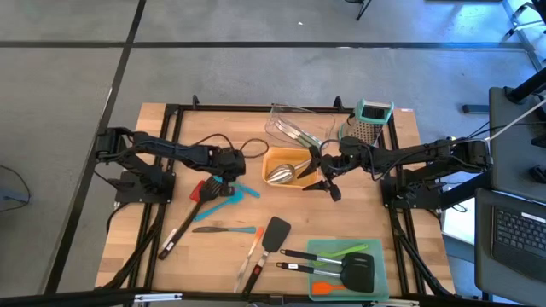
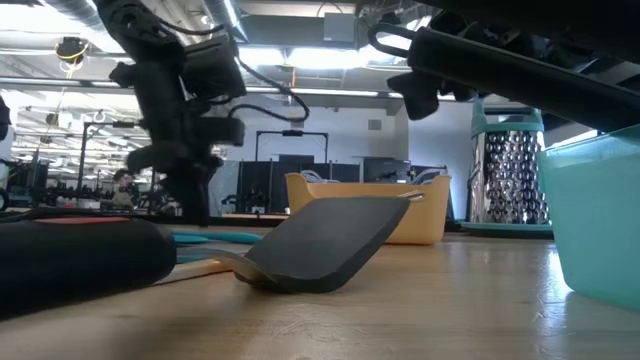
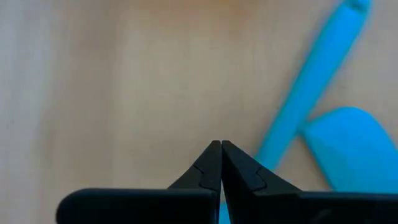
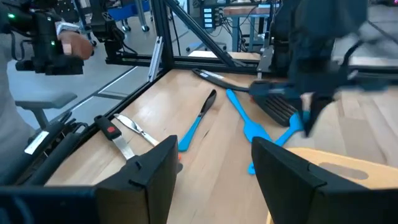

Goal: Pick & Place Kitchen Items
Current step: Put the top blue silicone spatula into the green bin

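Left claw (image 3: 221, 149): mine, closed, tips pressed together with nothing visible between them. In the overhead picture it sits left of centre (image 1: 223, 164), low over the table (image 1: 153, 145). The wrist picture shows bare wood ahead of the tips, with the teal spatula (image 3: 336, 124) to the right of them, its handle running to the upper right corner. I cannot tell whether the tips touch that spatula where it passes beneath them.

Right claw (image 1: 328, 175): mine, fingers standing wide apart, holding nothing, hovering at the right edge of the orange tray (image 1: 275, 158) in the middle of the overhead picture.

Kitchen items, overhead picture:
- Teal spatula (image 1: 230, 194), just below my left claw.
- Black slotted turner with black handle (image 1: 183, 217), over a separate red-headed tool, lower left of the left claw, lying on a diagonal.
- Knife with teal handle (image 1: 223, 229), lower centre-left.
- Black spatula (image 1: 275, 234), lower centre; its blade fills the foreground of the table-level picture (image 2: 330, 240).
- One slim orange-handled utensil to the left of it.
- Steel scoop (image 1: 281, 175) inside the orange tray.
- Green, black and orange tools in the teal-green tray (image 1: 317, 252), lower right.

Other: clear tray (image 1: 281, 119) and box grater (image 1: 371, 119), upper centre-right.
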